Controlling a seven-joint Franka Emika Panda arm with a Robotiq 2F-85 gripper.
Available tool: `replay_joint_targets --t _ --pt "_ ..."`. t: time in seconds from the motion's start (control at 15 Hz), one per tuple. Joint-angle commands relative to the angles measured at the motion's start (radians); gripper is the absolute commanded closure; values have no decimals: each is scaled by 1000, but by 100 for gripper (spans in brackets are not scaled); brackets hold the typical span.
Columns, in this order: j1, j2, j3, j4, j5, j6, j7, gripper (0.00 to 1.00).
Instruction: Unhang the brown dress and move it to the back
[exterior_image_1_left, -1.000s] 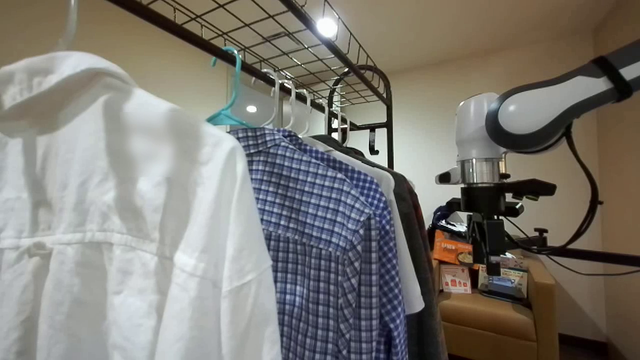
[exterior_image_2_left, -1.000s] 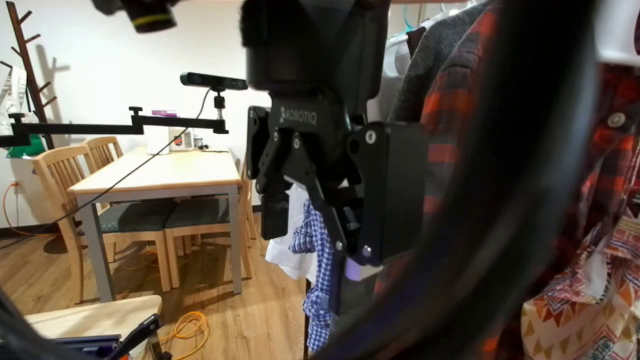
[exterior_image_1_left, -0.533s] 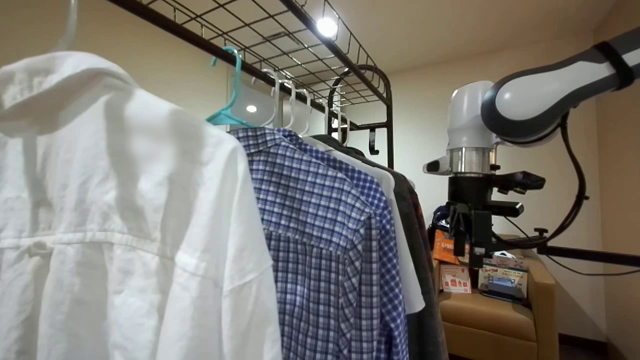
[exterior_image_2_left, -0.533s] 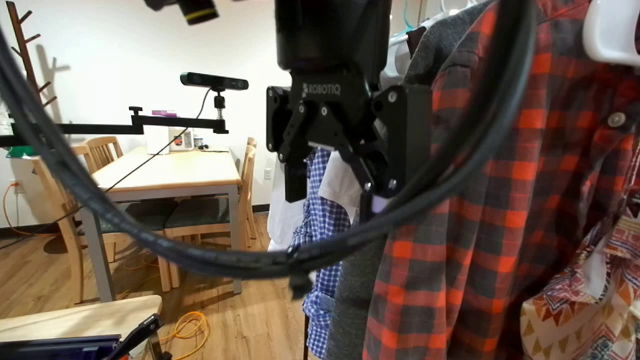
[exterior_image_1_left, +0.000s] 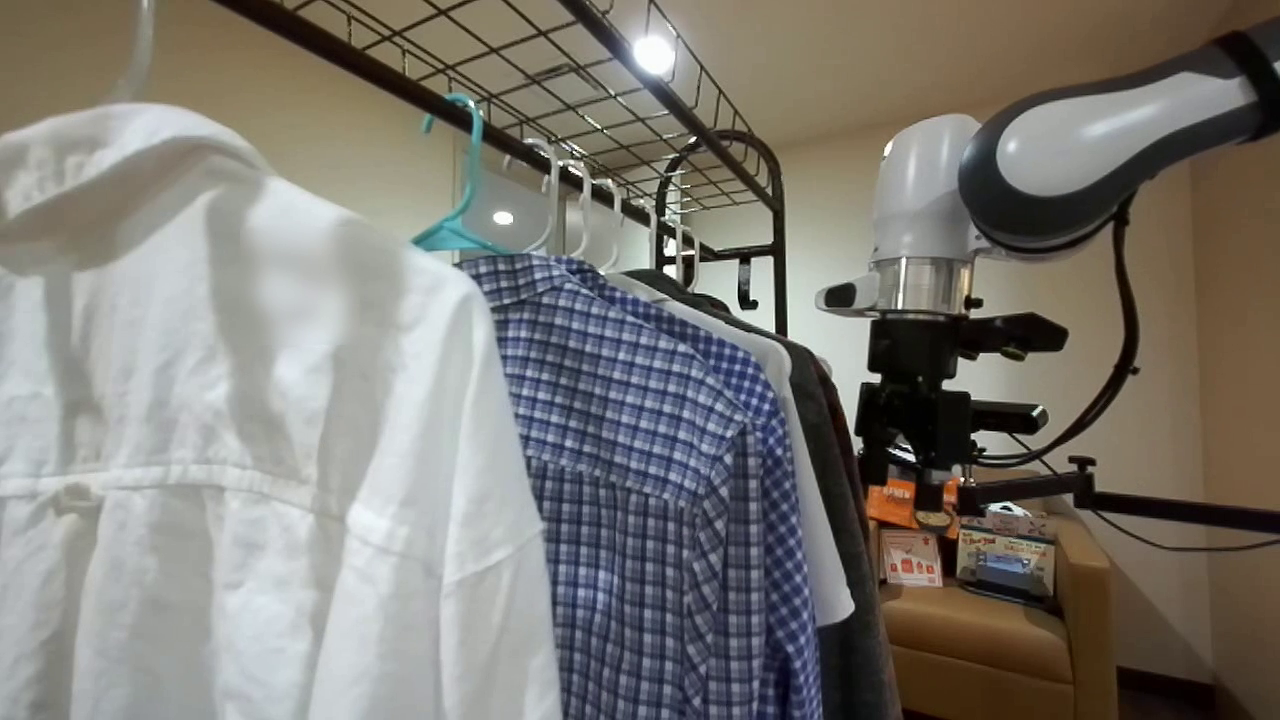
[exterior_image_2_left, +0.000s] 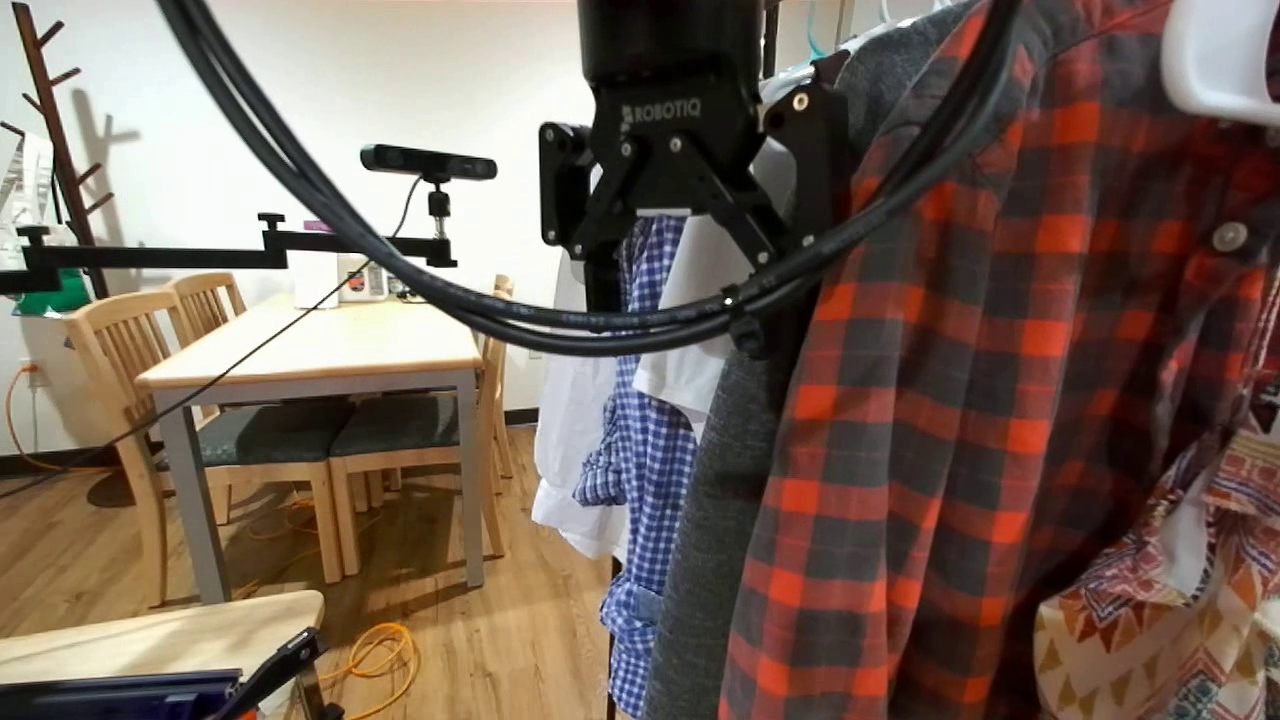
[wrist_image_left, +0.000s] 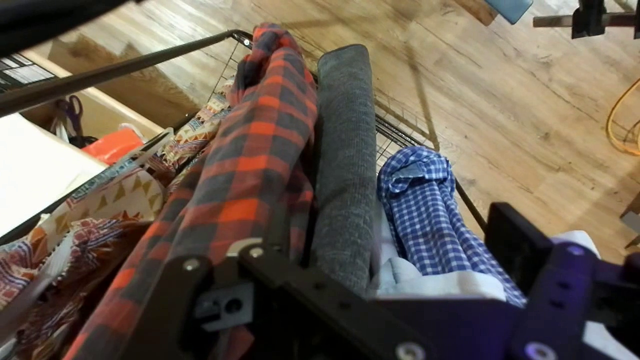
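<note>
The brown dress is mostly hidden among the hanging clothes. A small dark brown scrap (exterior_image_2_left: 830, 68) beside the white hangers may be part of it; I cannot tell. My gripper (exterior_image_1_left: 905, 480) is open and empty, pointing down beside the sleeve side of the row. In an exterior view the gripper (exterior_image_2_left: 690, 290) overlaps the white and grey sleeves. In the wrist view the open gripper (wrist_image_left: 400, 235) has the dark grey shirt (wrist_image_left: 345, 150), a white sleeve (wrist_image_left: 440, 285) and a blue checked sleeve (wrist_image_left: 430, 215) showing between its fingers.
A red-and-black plaid shirt (exterior_image_2_left: 900, 450) hangs beside the grey shirt, with a patterned garment (exterior_image_2_left: 1180, 600) beyond. A blue-and-white plaid shirt (exterior_image_1_left: 620, 400) and a white shirt (exterior_image_1_left: 250, 400) hang nearer. The rack's rail (exterior_image_1_left: 370, 72) runs above. A tan chair (exterior_image_1_left: 980, 630) stands behind.
My gripper has risen and moved closer to the hanging clothes, staying open. In an exterior view it went up and right, and the arm's cable loop lifted, uncovering more of the red plaid shirt.
</note>
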Motion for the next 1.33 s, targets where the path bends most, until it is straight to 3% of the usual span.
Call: replay_joint_targets --t 0.0,0.13,0.33,0.73,1.07,1.27 --pt "-19 3 15 2 10 -2 -8 0" --pt "-20 12 -4 9 18 8 -29 0" --pt "15 44 -34 78 25 6 -160 0" --pt "60 31 -5 223 27 -102 -431 0" --pt "36 -16 72 255 62 -8 -326 0" --pt "56 -42 99 262 77 70 -314 0"
